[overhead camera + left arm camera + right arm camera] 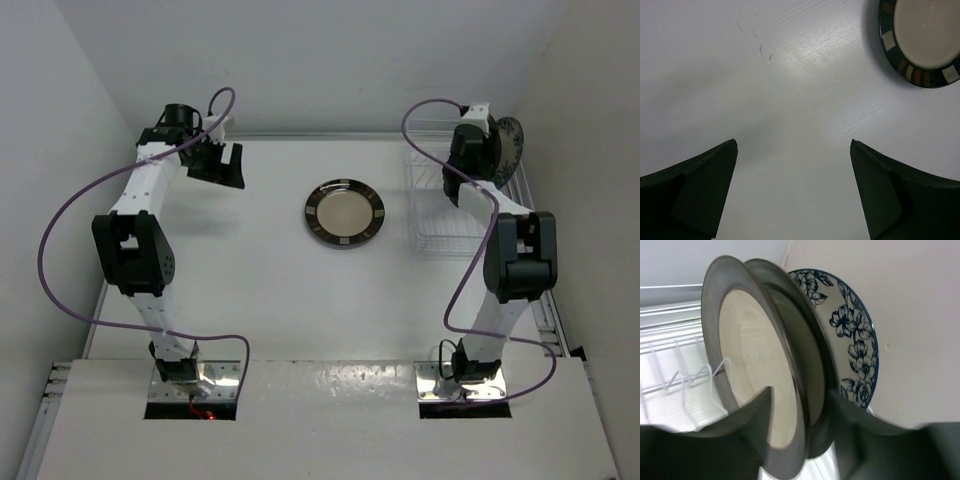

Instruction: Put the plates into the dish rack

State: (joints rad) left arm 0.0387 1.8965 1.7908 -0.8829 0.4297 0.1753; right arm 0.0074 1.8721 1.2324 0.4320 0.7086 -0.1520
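A cream plate with a brown patch-marked rim [345, 213] lies flat mid-table; it also shows in the left wrist view [925, 35]. My left gripper [222, 168] [792, 145] hovers open and empty to the plate's left. The dish rack [435, 215] stands at the right. Two dark-rimmed cream plates [750, 340] [810, 350] stand on edge in it, with a blue floral plate [855, 340] [510, 145] behind them. My right gripper [476, 152] [801, 390] is about half spread, one finger either side of the two dark-rimmed plates.
White walls close in on the left, back and right; the floral plate stands close to the right wall. The rack's thin white tines [685, 385] stand in rows in front of the nearest plate. Purple cables loop off both arms.
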